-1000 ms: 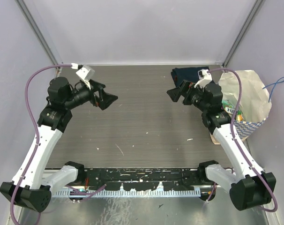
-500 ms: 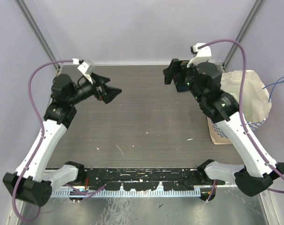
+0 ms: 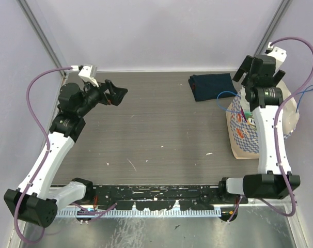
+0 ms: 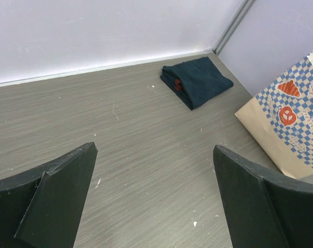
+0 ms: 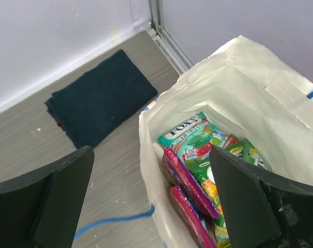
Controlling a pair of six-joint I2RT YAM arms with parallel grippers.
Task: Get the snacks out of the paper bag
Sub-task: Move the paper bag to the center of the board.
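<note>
The paper bag [image 3: 238,135] stands open at the table's right edge, with a checkered band and blue cord handles [image 3: 225,94]. In the right wrist view the bag [image 5: 249,82] holds the snacks: a teal packet [image 5: 197,135], two purple packets [image 5: 190,178] standing on edge, and a green one [image 5: 251,153]. My right gripper [image 3: 251,71] [image 5: 151,155] is open and empty, held high over the bag's mouth and apart from the packets. My left gripper [image 3: 116,94] [image 4: 154,150] is open and empty, held above the far left of the table. The bag also shows in the left wrist view [image 4: 291,129].
A dark navy folded cloth [image 3: 210,86] lies at the far right of the table, just left of the bag; it shows in both wrist views [image 4: 198,81] [image 5: 102,98]. Pale walls stand close behind and beside the bag. One blue cord [image 5: 115,219] hangs onto the table.
My right arm has lifted and swung right, from over the navy cloth to above the bag's mouth. My left gripper has shifted a little toward the far left.
</note>
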